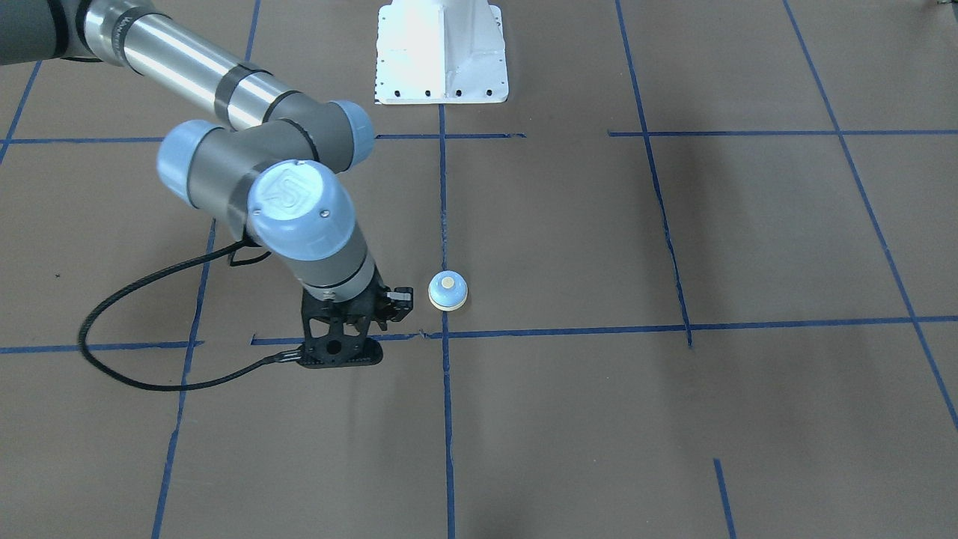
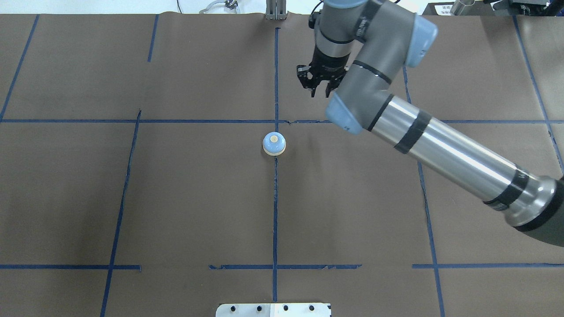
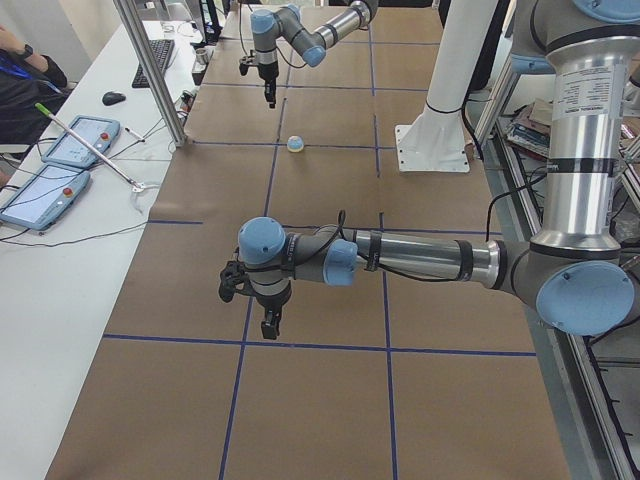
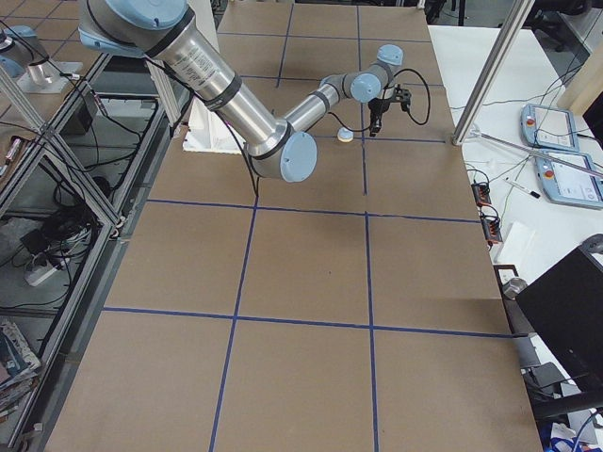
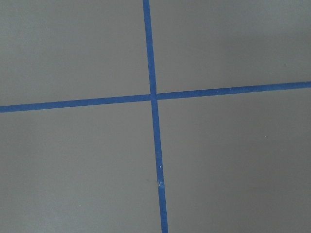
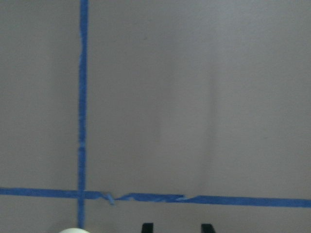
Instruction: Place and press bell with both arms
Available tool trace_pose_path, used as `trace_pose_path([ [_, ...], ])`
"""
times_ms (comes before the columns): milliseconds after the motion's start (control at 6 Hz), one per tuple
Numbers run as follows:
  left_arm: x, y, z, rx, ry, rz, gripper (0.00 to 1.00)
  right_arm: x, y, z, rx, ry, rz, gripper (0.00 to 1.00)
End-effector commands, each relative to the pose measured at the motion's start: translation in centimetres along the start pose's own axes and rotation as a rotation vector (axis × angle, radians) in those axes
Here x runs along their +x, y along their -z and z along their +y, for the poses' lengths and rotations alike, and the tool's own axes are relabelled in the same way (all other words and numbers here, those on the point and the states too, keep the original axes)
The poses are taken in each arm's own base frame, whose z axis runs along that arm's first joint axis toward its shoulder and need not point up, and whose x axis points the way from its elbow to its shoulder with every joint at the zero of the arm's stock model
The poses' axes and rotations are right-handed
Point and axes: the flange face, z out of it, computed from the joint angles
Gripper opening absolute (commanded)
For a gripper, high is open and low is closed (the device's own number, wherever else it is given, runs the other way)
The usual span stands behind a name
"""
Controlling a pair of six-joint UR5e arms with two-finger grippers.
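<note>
Shows a small light-blue dome-shaped call bell upright on the brown paper-covered table, on a blue tape line just beside a crossing, with paper stretching wide all round. Finds the black two-finger right gripper parted and holding nothing, near the bell but apart from it. Cannot tell whether the black left gripper is open or closed, but finds it holding nothing, well apart from the bell.

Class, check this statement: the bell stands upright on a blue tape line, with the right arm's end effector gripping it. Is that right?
Not quite. The bell does stand upright on a blue tape line, but the right end effector is not gripping it: it hangs apart from the bell, holding nothing. The overhead exterior view shows this.
</note>
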Motion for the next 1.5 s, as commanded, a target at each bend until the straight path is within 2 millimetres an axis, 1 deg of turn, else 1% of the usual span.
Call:
trace_pose_path([
  [0, -0.2, -0.2, 0.3, -0.004, 0.004, -0.005, 1.0, 17.1, 4.0, -1.7, 0.006, 0.101, -0.024, 1.0],
  [167, -0.2, -0.1, 0.6, 0.003, -0.011, -0.007, 1.0, 25.9, 5.0, -1.4, 0.017, 0.18, 0.007, 1.0],
  [333, -0.4, -0.3, 1.3, 0.0, -0.011, -0.005, 1.0, 32.5, 8.7, -2.3, 0.006, 0.267, 0.049, 1.0],
  [500, -0.7, -0.5, 1.5, -0.007, 0.0, -0.009, 1.0, 38.5, 11.7, 0.6, -0.048, 0.339, 0.082, 1.0],
  [667, -1.2, -0.9, 1.7, -0.021, 0.018, -0.008, 1.0, 45.1, 14.1, 3.1, -0.084, 0.338, 0.097, 1.0],
  [833, -1.6, -1.2, 2.0, -0.028, 0.031, -0.004, 1.0, 52.0, 15.3, 5.4, -0.088, 0.345, 0.101, 1.0],
  [1000, -1.6, -1.1, 2.5, -0.024, 0.029, -0.008, 1.0, 57.9, 14.1, 9.3, -0.11, 0.305, 0.101, 1.0],
  [1167, -3.0, -2.3, 5.2, -0.054, 0.061, -0.009, 1.0, 62.5, 12.7, 13.3, -0.111, 0.239, 0.084, 1.0],
  [1333, -3.6, -2.7, 6.2, -0.065, 0.074, -0.01, 1.0, 64.9, 10.5, 16.8, -0.114, 0.212, 0.051, 1.0],
])
